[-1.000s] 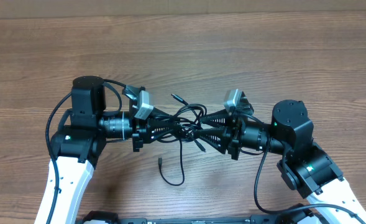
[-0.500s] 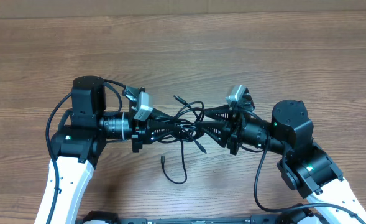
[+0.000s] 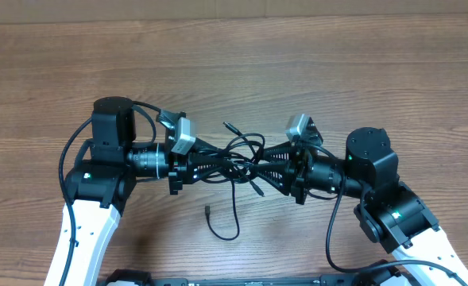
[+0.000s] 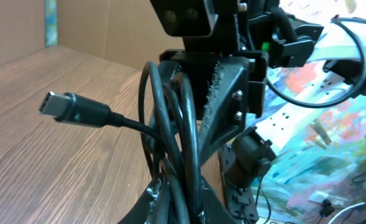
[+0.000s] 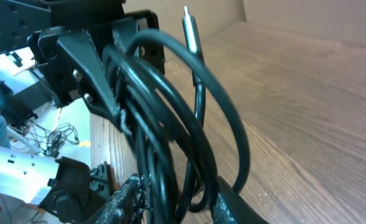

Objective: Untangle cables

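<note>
Both arms are in tight on the cables (image 3: 244,152), a black tangle held over the middle of the wooden table (image 3: 313,71). The left gripper (image 3: 235,164) comes at the tangle from the left and is clamped on it. In the left wrist view the cords run straight down into its closed fingers (image 4: 148,202) at the bottom edge. The right gripper (image 3: 259,168) meets the tangle from the right, its tip almost against the left one. Its own wrist view shows a thick sheaf of loops sitting between its fingers (image 5: 128,193), but I cannot tell whether they are pinching the cords or just bracketing them. One grey plug (image 3: 226,125) pokes out at the tangle's far-left side, and up close it juts sideways in the air (image 4: 57,104). In the right wrist view a slim silvery plug (image 5: 191,30) stands up above the loops. Out of the tangle on the robot's side, one cord droops in the air above the wood in a loose loop (image 3: 227,229), with its small end plug (image 3: 207,210) dangling just left of that loop. A short dangling end (image 3: 257,191) hangs just beneath the tangle.
</note>
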### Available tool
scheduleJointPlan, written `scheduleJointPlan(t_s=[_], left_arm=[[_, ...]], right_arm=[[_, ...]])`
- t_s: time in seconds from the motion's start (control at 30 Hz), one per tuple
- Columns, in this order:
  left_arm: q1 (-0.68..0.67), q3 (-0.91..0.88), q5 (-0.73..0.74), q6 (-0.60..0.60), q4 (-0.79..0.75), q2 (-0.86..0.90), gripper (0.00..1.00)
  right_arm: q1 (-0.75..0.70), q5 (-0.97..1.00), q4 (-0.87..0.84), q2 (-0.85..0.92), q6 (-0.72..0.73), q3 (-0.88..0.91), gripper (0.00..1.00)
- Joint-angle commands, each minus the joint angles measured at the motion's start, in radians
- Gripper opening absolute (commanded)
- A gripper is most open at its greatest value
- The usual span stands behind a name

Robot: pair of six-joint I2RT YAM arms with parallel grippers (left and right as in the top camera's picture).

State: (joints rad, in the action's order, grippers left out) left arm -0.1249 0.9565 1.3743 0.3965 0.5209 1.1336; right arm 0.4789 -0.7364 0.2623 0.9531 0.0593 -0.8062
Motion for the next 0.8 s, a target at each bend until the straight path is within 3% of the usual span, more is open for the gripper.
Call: scheduleJointPlan(t_s=[0.0, 0.23, 0.77], left_arm=[[-0.007, 0.021, -0.033, -0.040, -0.026, 0.003, 0.04], [-0.007, 0.021, -0.048, -0.124, -0.109, 0.003, 0.04], [-0.006, 0.021, -0.222, -0.152, -0.106, 0.003, 0.04]], right_arm=[[-0.003, -0.021, 0.005, 0.008, 0.000, -0.026, 0.33], [-0.003, -0.026, 0.006, 0.031, 0.000, -0.026, 0.33], [-0.003, -0.025, 0.003, 0.032, 0.000, -0.026, 0.29]])
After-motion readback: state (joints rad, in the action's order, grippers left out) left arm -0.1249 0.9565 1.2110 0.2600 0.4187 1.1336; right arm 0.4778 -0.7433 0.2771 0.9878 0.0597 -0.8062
